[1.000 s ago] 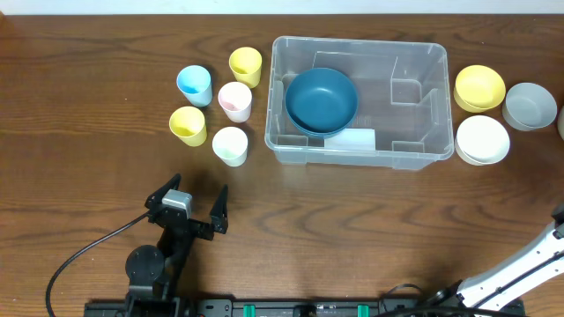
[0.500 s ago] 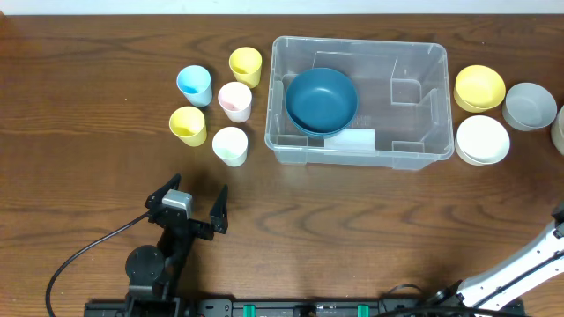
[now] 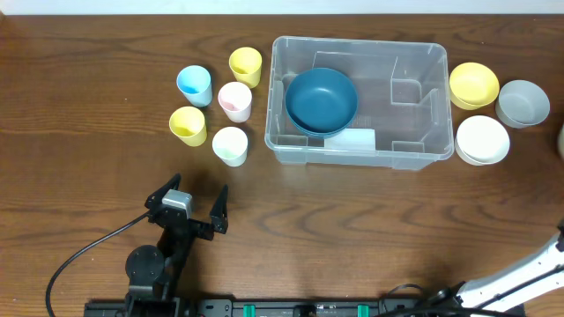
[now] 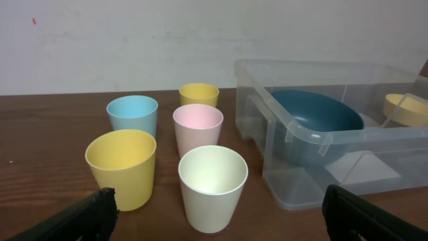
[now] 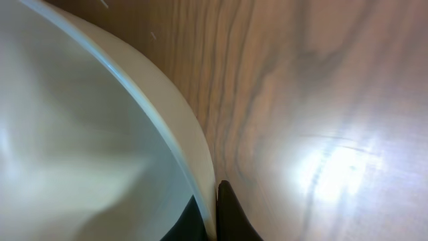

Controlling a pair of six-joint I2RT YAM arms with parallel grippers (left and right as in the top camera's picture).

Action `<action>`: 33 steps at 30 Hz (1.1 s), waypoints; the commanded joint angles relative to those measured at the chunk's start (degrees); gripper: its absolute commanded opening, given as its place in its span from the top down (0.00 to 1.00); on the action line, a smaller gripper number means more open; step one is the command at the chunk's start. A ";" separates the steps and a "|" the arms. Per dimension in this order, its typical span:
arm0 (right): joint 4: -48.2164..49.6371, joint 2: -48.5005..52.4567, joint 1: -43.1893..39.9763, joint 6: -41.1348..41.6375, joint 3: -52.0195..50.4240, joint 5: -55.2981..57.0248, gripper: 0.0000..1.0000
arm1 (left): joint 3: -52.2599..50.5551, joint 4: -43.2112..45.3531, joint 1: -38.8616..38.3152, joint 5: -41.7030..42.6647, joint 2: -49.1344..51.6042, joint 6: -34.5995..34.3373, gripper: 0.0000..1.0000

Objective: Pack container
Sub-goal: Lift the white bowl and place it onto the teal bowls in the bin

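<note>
The clear container [image 3: 357,41] stands at the back middle of the table, with a dark blue bowl [image 3: 322,99] and a white block [image 3: 350,139] inside. In the right wrist view my right gripper [image 5: 214,214] is shut on the rim of a pale cream bowl [image 5: 80,134], one finger inside and one outside. That gripper is outside the overhead view, where only its arm [image 3: 529,273] shows. My left gripper [image 3: 197,187] rests open at the front left, facing the cups with nothing between its fingers.
Several cups stand left of the container: blue [image 3: 194,84], yellow [image 3: 246,65], pink [image 3: 235,100], a second yellow [image 3: 188,125], white [image 3: 230,145]. To its right sit a yellow bowl [image 3: 473,84], a grey bowl [image 3: 523,103] and a white bowl [image 3: 482,139].
The yellow and grey bowls at the right have slid a little to the left. The right gripper has shut. The left arm has not moved.
</note>
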 commanded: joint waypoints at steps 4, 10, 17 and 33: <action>-0.15 -17.07 -0.09 3.93 1.57 -9.77 0.99 | -1.09 -1.90 0.31 0.96 -0.35 0.79 0.02; 2.38 -28.41 7.04 5.57 1.57 -31.54 0.99 | -1.09 -1.88 0.31 0.96 -0.35 0.79 0.02; 1.86 -29.09 32.48 -1.20 1.51 -33.66 0.99 | -1.09 -1.88 0.31 0.96 -0.35 0.79 0.02; -0.63 -11.56 65.79 -1.25 1.51 -19.58 0.99 | -1.09 -1.90 0.31 0.96 -0.35 0.79 0.02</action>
